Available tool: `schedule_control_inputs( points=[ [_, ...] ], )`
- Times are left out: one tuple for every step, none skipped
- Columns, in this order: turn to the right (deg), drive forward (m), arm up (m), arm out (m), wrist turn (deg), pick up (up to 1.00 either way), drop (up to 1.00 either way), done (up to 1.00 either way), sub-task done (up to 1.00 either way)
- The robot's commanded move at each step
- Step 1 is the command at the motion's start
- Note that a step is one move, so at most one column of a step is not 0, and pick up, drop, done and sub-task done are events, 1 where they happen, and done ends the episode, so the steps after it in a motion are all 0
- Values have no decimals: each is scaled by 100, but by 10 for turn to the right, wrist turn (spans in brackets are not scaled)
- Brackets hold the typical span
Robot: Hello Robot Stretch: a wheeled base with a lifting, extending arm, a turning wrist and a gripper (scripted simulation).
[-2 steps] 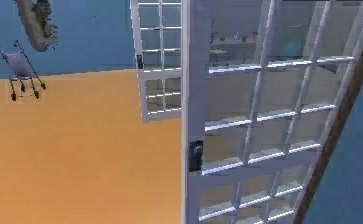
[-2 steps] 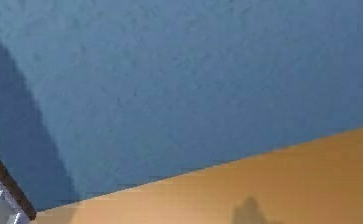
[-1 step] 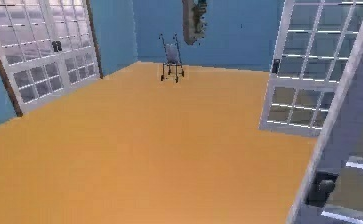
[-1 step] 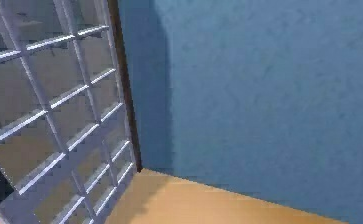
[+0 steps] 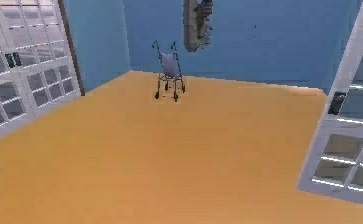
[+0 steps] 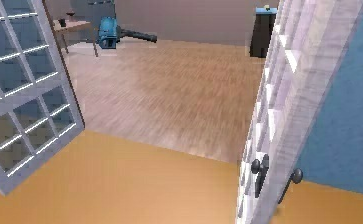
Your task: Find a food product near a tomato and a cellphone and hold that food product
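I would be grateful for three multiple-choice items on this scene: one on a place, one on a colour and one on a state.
1. Where does the cart stand?
A) by the right door B) near the far blue wall C) at the bottom edge
2. What colour is the floor in the forward view?
A) green B) white C) orange
3. How do the glass door and handled door stand?
A) open B) shut C) lying flat

1 B: the wall rises just behind it.
2 C: orange throughout.
3 A: a wood floor shows between them.
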Motion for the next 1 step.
schedule_control_inputs(
  points=[
    [0,5,0,0,0,0,0,0,0]
  ],
)
